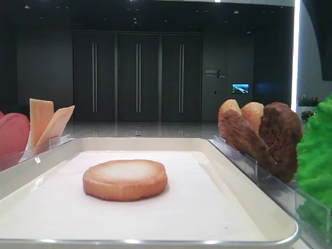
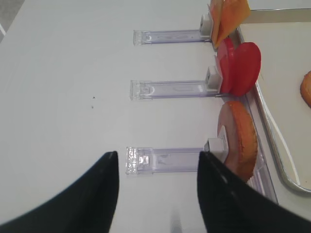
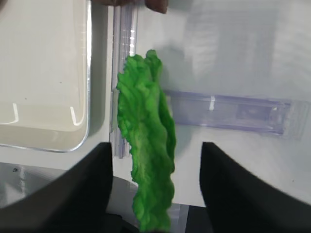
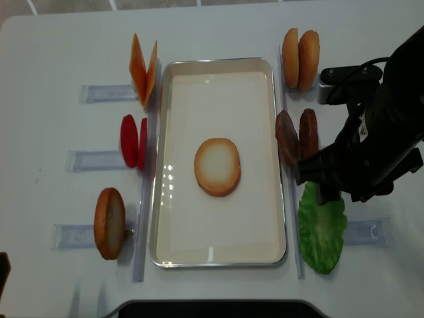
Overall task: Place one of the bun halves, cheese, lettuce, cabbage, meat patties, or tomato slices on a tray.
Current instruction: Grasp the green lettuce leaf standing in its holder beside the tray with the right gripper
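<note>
While the big cream-white tray [image 4: 265, 159] with its white paper lining sits in the middle of the white table [image 4: 53, 40], one round golden-brown bun half [image 4: 217, 166] lies flat on it, pale side up.

The bright green ruffled lettuce leaf [image 3: 146, 160] stands on its edge in a clear plastic holder [image 3: 228, 112], just beside the tray's right rim. The right gripper [image 3: 155, 187] hangs over the leaf with its two black fingers [image 3: 77, 189] wide apart, one on each side. They do not touch the leaf.

Past the lettuce on that side stand two dark brown rough meat patties [image 4: 297, 136], then two more golden bun halves [image 4: 299, 50].

The left gripper [image 2: 158, 191] hovers over the bare table left of the tray. Its fingers are spread wide too, and it holds nothing. Near it another bun half [image 2: 238, 138] stands upright in its holder, touching nothing but the stand. Next come two smooth red tomato slices [image 2: 239, 68], then two thin orange cheese slices [image 2: 228, 17] leaning apart like a V.
</note>
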You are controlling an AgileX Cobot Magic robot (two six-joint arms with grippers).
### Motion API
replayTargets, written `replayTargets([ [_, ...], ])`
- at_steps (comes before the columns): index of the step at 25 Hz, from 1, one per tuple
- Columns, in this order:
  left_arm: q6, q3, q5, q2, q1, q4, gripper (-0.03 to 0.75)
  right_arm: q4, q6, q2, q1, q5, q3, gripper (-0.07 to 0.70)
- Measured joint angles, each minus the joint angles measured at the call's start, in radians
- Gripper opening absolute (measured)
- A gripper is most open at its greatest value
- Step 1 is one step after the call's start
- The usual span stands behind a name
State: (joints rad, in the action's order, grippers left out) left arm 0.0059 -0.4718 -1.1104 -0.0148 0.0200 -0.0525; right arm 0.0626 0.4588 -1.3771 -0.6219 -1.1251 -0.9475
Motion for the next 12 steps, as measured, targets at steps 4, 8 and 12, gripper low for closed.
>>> replayTargets([
  [4, 0.0, 0.0, 0.0, 0.0, 0.0, 0.0, 0.399, -0.005, 0.017, -0.001, -0.006, 0.015, 0.022, 0.224],
  [8, 0.0, 0.0, 0.0, 0.0, 0.0, 0.0, 0.399, -0.022, 0.019, -0.001, -0.006, 0.025, 0.023, 0.03],
  [12, 0.0, 0.0, 0.0, 0.0, 0.0, 0.0, 0.399, -0.025, 0.009, -0.001, -0.006, 0.02, 0.015, 0.019],
])
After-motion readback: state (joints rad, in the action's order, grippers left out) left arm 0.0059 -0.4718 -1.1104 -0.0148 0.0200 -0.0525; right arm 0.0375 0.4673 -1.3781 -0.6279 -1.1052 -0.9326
